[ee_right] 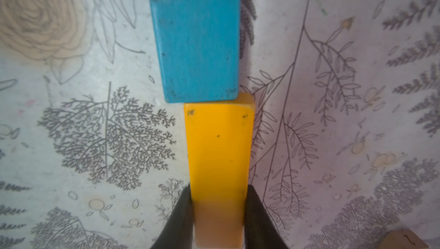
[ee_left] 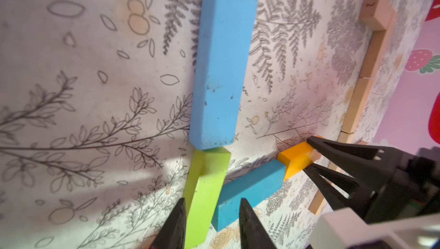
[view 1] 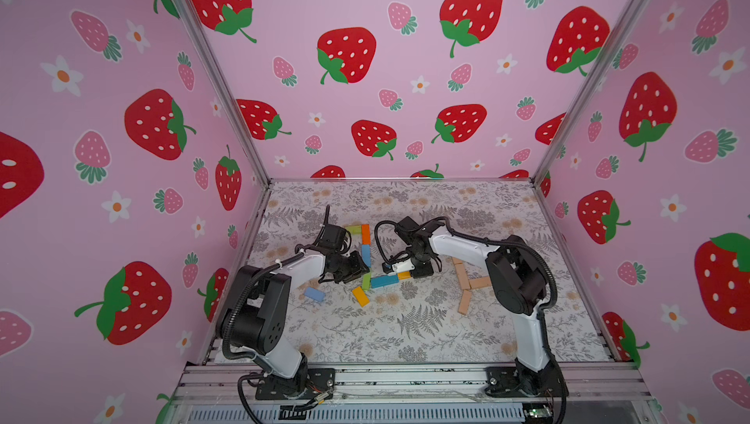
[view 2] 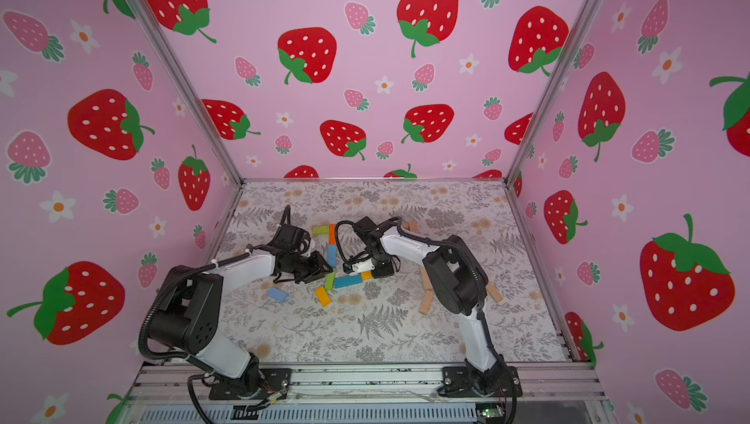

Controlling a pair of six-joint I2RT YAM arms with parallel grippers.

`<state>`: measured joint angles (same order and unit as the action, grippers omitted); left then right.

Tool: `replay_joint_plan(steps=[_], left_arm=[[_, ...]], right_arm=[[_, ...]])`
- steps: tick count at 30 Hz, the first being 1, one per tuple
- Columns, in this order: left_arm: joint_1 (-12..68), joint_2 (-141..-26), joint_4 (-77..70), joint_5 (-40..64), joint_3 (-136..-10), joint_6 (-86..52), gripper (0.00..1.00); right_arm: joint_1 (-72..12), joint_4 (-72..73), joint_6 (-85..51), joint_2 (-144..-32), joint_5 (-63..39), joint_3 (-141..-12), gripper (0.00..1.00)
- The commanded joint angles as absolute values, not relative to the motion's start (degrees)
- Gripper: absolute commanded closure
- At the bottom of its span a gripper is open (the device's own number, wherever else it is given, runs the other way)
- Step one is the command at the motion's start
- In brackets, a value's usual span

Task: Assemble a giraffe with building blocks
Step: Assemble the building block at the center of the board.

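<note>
1. Left gripper (ee_left: 212, 202): jaws narrowly parted, just above the flat green block (ee_left: 204, 188).
2. Teal block (ee_left: 252, 188): flat, beside the green block.
3. Right gripper (ee_right: 218, 188) clamps the yellow block (ee_right: 219, 152). Its long axis continues the teal block's; the ends touch, slightly offset. Square the edges before releasing.

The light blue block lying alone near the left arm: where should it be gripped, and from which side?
Pinch the light blue block across its two long edges at mid-length, coming straight down from above. It lies flat on the table with nothing touching it, so both long sides look free.
</note>
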<state>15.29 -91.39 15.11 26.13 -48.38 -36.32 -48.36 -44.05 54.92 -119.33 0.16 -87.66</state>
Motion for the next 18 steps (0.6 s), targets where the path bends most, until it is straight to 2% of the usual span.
replay_joint_plan(steps=[1, 12, 18], left_arm=[[15.38, -89.12, 17.18, 26.21, -49.32, -36.88, 0.61], [15.35, -89.22, 15.7, 27.31, -46.94, -37.73, 0.61], [15.3, -90.7, 14.02, 28.17, -46.15, -38.75, 0.62]], right_arm=[[-48.53, -49.31, 54.36, -119.26, -0.24, -86.47, 0.87], [-49.21, -53.0, 52.5, -119.94, 0.04, -88.6, 0.88], [-49.5, -54.18, 50.9, -121.9, -0.35, -91.61, 0.85]])
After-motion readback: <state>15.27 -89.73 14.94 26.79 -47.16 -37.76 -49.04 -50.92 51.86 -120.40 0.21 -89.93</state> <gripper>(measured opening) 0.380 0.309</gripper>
